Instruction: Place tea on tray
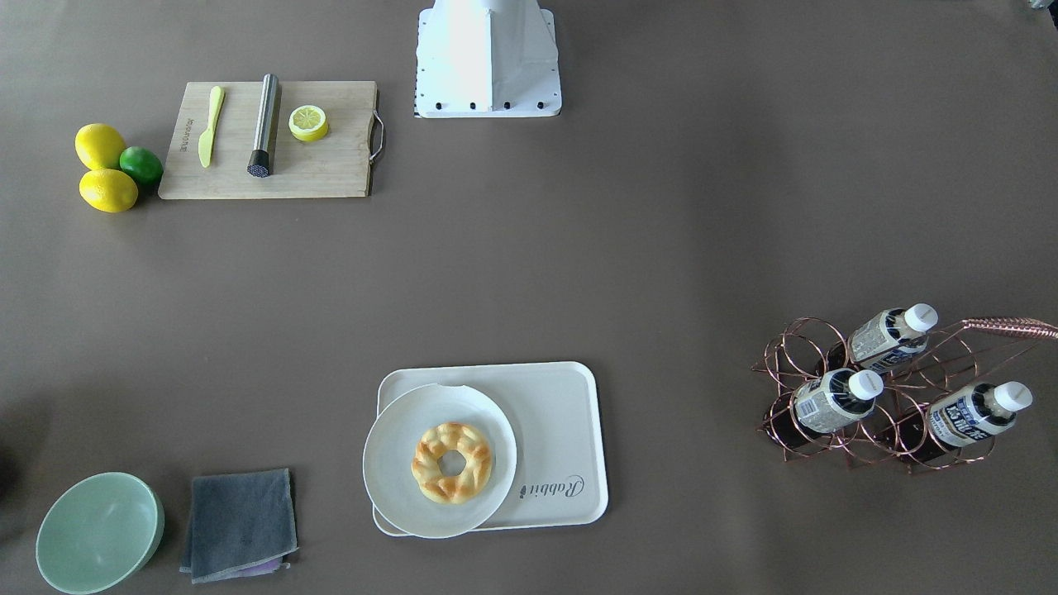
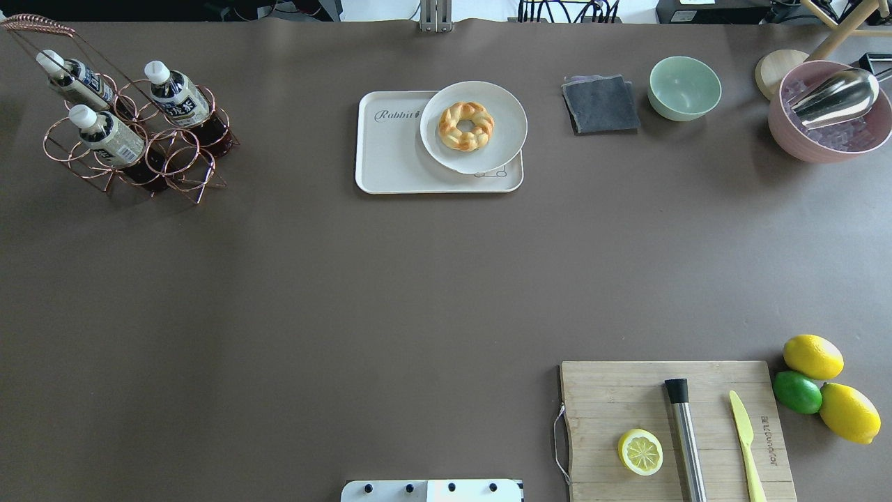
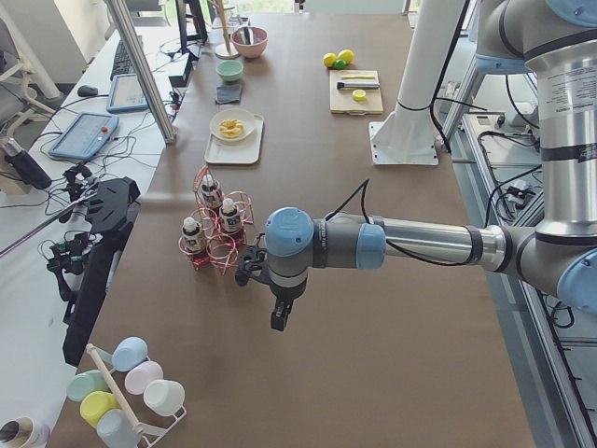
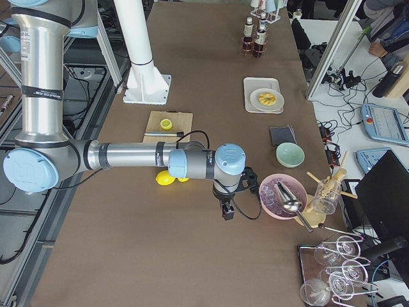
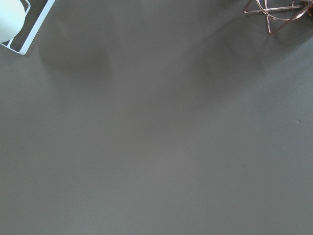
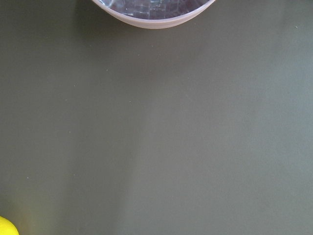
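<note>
Overhead: 3 tea bottles [image 2: 178, 94] in wire rack [image 2: 165, 143]; tray [image 2: 390, 160] holds plate [image 2: 503, 125] w/ donut [image 2: 466, 126]. L gripper [image 3: 280, 319], R gripper [image 4: 227, 212]: empty, open or shut unclear.

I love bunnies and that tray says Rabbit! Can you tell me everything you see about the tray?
The tray is a cream-white rectangle, plastic by its look, with rounded corners and a low raised rim. It lies flat on the brown table. Grey curly letters spell "Rabbit" on its bare half. A round white plate holding a braided ring pastry covers the other half and sticks out slightly past the tray's edge. Nothing else touches it.
</note>
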You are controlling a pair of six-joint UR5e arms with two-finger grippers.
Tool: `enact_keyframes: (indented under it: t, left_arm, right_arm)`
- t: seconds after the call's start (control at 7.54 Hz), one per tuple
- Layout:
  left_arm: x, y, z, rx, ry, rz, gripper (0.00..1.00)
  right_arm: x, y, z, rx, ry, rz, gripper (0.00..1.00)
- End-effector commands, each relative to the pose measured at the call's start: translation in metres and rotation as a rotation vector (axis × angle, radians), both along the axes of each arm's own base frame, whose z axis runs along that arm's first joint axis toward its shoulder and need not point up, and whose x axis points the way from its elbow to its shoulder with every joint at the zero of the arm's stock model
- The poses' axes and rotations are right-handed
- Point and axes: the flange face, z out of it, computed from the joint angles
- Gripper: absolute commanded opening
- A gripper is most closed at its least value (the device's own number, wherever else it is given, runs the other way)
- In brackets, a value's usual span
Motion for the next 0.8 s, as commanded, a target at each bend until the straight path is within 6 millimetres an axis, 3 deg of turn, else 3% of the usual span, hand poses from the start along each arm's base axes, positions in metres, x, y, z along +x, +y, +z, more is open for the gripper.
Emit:
enact_keyframes:
  t: [0.0, 0.66]
  left_arm:
    - [-0.0005, 0.0033, 0.0053, -0.018, 0.000, 0.004, 0.97]
    - [-0.0005, 0.0058, 0.0108, -0.033, -0.010, -0.005, 0.97]
  right_arm:
    - [-0.0002, -0.0003, -0.0025, 0.005, -0.002, 0.000, 1.00]
    - [-0.0012, 0.0007, 0.0001, 0.007, -0.017, -0.010, 1.00]
